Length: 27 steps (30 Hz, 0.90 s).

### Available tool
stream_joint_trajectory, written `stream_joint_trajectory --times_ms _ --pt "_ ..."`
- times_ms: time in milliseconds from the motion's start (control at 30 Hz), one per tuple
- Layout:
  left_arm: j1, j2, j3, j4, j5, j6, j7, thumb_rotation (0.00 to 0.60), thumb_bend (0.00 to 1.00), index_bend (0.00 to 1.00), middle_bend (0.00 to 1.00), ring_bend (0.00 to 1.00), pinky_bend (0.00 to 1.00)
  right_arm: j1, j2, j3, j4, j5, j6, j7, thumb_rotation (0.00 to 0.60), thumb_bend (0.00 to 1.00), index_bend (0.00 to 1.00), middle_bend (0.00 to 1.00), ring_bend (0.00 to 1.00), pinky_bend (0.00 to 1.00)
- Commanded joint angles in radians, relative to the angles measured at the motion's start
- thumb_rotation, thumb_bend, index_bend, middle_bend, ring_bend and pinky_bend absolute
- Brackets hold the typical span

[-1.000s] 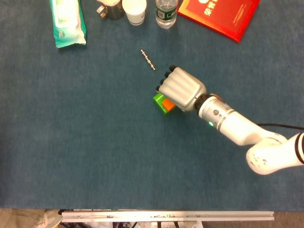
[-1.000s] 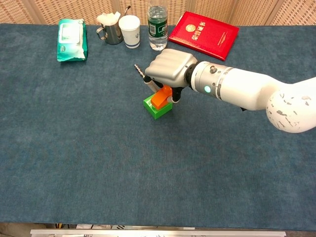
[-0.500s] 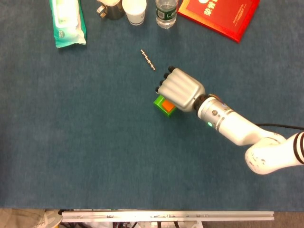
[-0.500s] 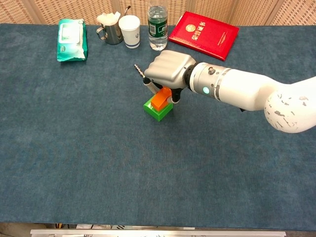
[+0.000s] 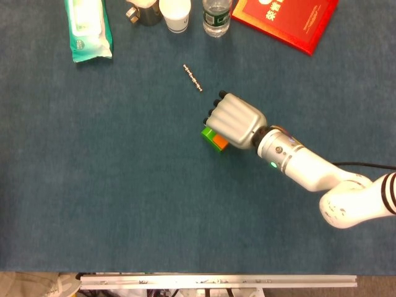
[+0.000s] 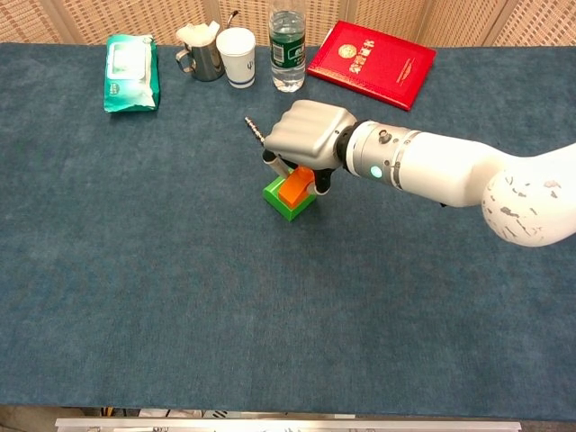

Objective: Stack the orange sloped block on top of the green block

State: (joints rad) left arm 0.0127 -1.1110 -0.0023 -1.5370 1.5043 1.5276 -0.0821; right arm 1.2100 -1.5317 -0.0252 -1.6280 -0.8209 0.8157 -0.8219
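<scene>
The green block [image 6: 281, 203] lies on the blue cloth near the table's middle, and the orange sloped block [image 6: 294, 188] sits on its top face. My right hand [image 6: 308, 135] hovers directly over both and pinches the orange block between its fingers [image 6: 273, 163]. From the head view the hand [image 5: 236, 119] covers most of the stack; only a corner of the green block [image 5: 207, 132] and a sliver of the orange block [image 5: 219, 143] show. My left hand appears in neither view.
A small metal rod [image 6: 255, 129] lies just behind the hand. Along the far edge stand a wet-wipe pack [image 6: 131, 60], a metal cup [image 6: 202, 56], a paper cup [image 6: 238, 45], a water bottle [image 6: 287, 49] and a red booklet [image 6: 371, 52].
My right hand has barely moved, and the orange block is still on the green block's top.
</scene>
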Motion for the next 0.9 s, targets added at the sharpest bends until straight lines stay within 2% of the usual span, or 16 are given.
stream_joint_trajectory --times_ms 33,600,700,833,900 --pt "0.0 0.0 0.0 0.001 0.0 0.0 0.0 0.6 0.22 0.23 0.32 0.33 0.24 0.001 -0.005 -0.005 0.005 -0.001 -0.002 -0.003 0.6 0.31 0.62 0.5 0.37 0.29" --pt "0.003 -0.002 0.0 0.004 -0.002 0.001 -0.006 0.6 0.22 0.22 0.32 0.32 0.24 -0.002 -0.014 -0.011 0.025 -0.005 -0.011 0.006 0.6 0.31 0.62 0.5 0.37 0.29" --pt "0.004 -0.001 0.0 0.003 -0.002 0.003 -0.007 0.6 0.22 0.22 0.32 0.33 0.24 0.002 0.008 -0.003 0.007 0.006 -0.02 0.017 0.6 0.27 0.49 0.46 0.35 0.29" --pt "0.001 0.0 0.0 0.0 0.002 0.001 -0.004 0.6 0.22 0.22 0.32 0.33 0.24 0.009 0.044 0.002 -0.027 0.022 -0.017 0.014 0.6 0.11 0.18 0.32 0.23 0.27" --pt "0.0 0.0 -0.001 -0.001 0.004 0.001 -0.002 0.6 0.22 0.22 0.32 0.33 0.24 0.006 0.065 0.008 -0.048 0.024 -0.007 0.024 0.6 0.08 0.1 0.27 0.18 0.25"
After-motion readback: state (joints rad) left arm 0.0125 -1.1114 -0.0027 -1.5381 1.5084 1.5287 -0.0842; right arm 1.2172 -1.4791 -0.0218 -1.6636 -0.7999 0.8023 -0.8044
